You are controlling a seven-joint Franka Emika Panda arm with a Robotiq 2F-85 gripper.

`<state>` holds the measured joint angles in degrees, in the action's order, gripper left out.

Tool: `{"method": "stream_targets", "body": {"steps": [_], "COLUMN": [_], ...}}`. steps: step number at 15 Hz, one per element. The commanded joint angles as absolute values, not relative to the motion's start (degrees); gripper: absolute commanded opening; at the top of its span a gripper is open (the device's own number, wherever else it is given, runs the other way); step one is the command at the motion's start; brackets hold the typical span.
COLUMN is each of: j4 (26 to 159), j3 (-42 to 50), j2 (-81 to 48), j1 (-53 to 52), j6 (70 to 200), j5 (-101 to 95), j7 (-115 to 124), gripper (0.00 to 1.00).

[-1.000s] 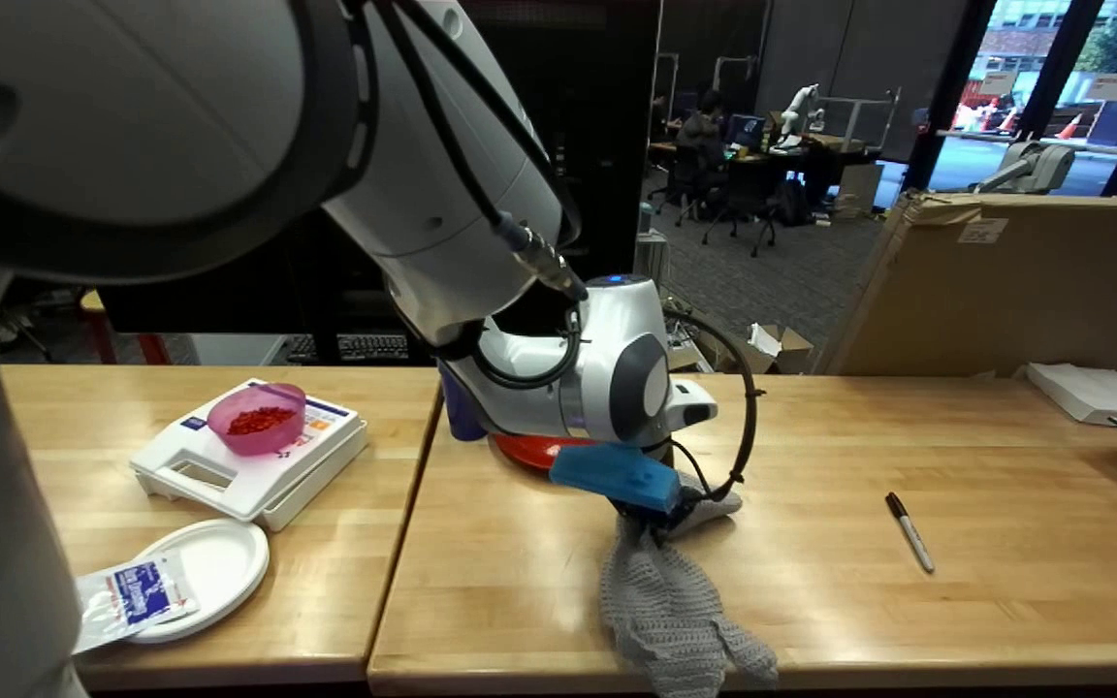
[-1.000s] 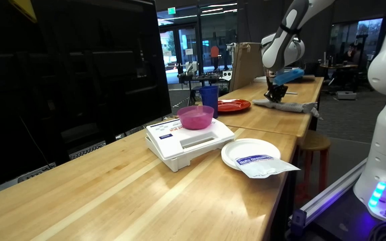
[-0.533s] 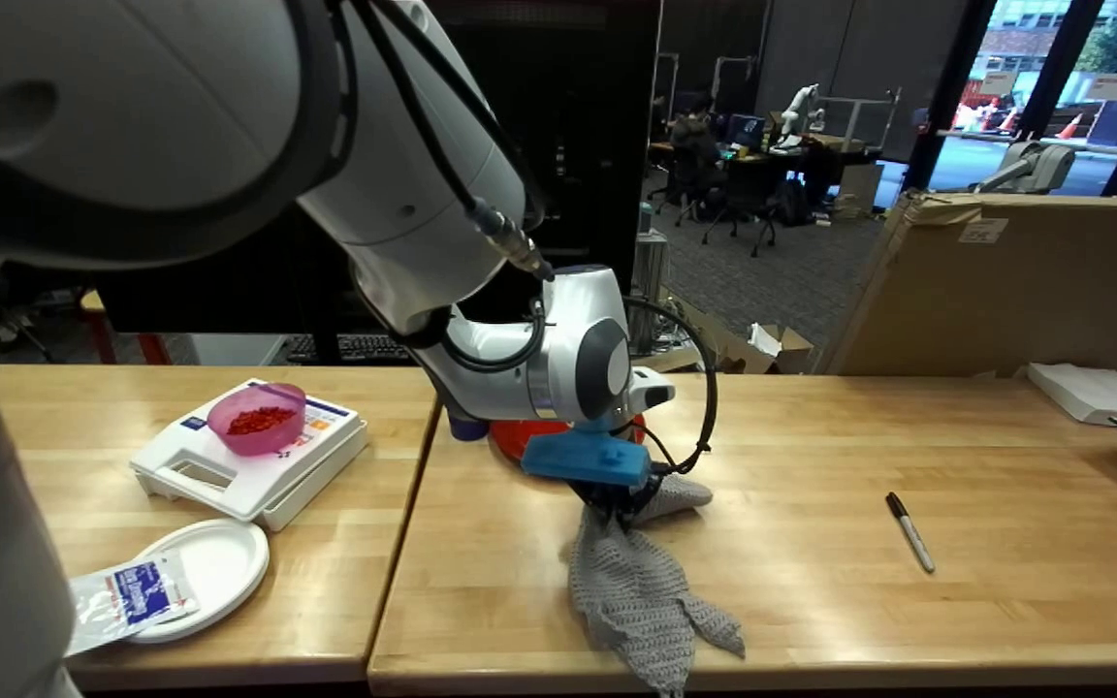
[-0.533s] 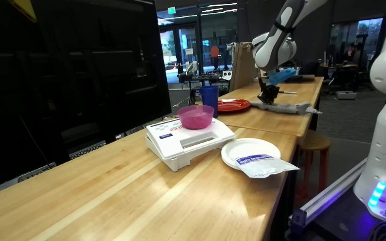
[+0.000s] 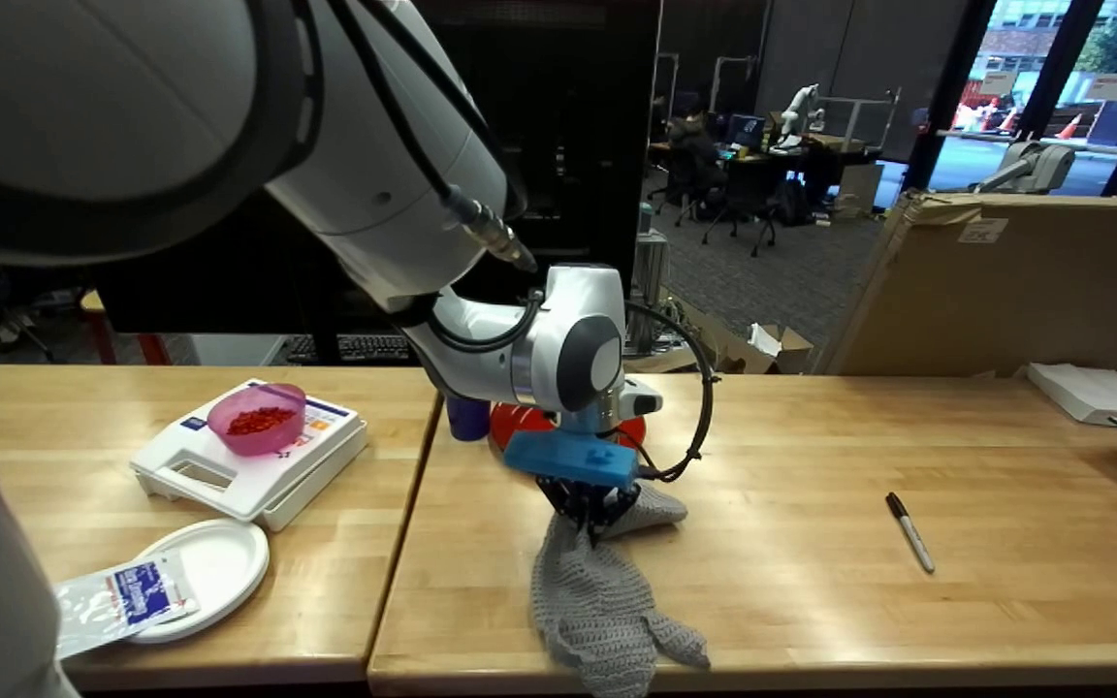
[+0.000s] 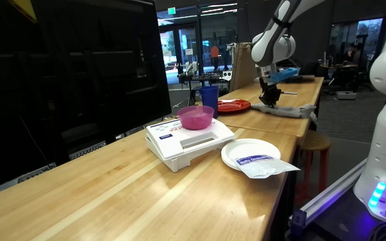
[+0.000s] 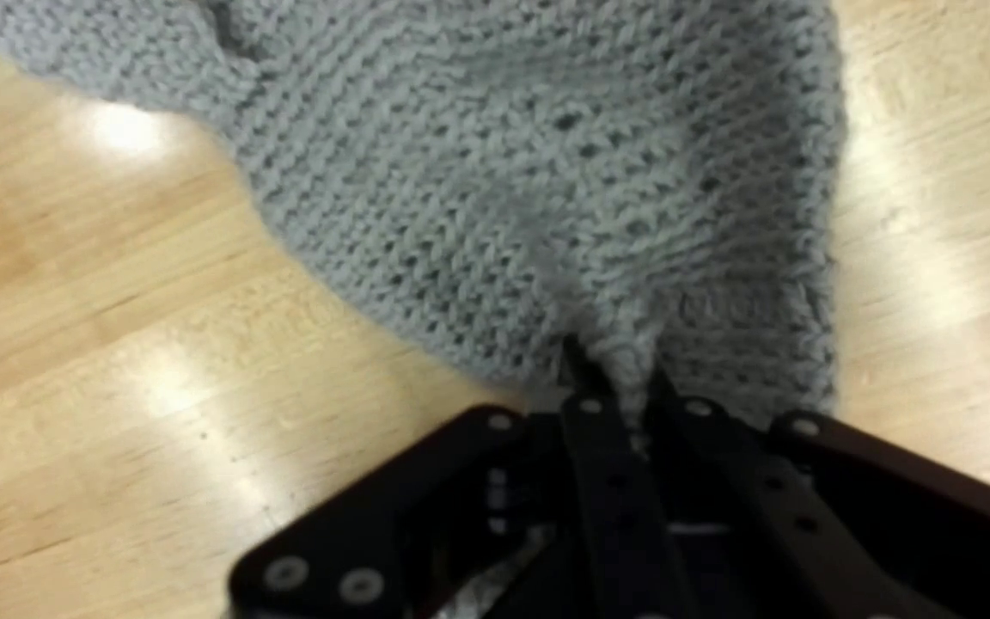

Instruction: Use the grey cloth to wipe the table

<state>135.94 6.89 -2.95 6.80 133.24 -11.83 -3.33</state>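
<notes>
- Jaws drawn together, the gripper (image 7: 620,370) pinches a gathered fold of the grey cloth (image 7: 461,215).
- That cloth lies rumpled on the table (image 5: 791,601), one end drooping over the edge.
- Near it: a red plate (image 6: 234,105), with a blue cup (image 6: 209,100) beside it.
- Well apart: a black-capped marker (image 5: 910,533).
- Across the seam (image 5: 400,543): a white case (image 6: 169,147) bearing a pink bowl (image 6: 196,117); a white plate (image 6: 263,146), partly covered by a packet (image 6: 266,167).
</notes>
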Motion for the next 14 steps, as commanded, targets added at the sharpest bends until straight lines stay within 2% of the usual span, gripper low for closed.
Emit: {"method": "stream_targets", "body": {"steps": [1,9,14], "j4": [138.22,137.77,143.24], "j3": [5.93,4.23,2.64], "j2": [-2.60,-3.55,-1.05], "j1": [6.17,5.04,3.35], "j6": [131.77,128.96,132.77], "j5": [-9.06,-9.59,-8.96], "j7": [-6.32,-8.08,-5.13], "gripper": [0.02,0.02,0.02]}}
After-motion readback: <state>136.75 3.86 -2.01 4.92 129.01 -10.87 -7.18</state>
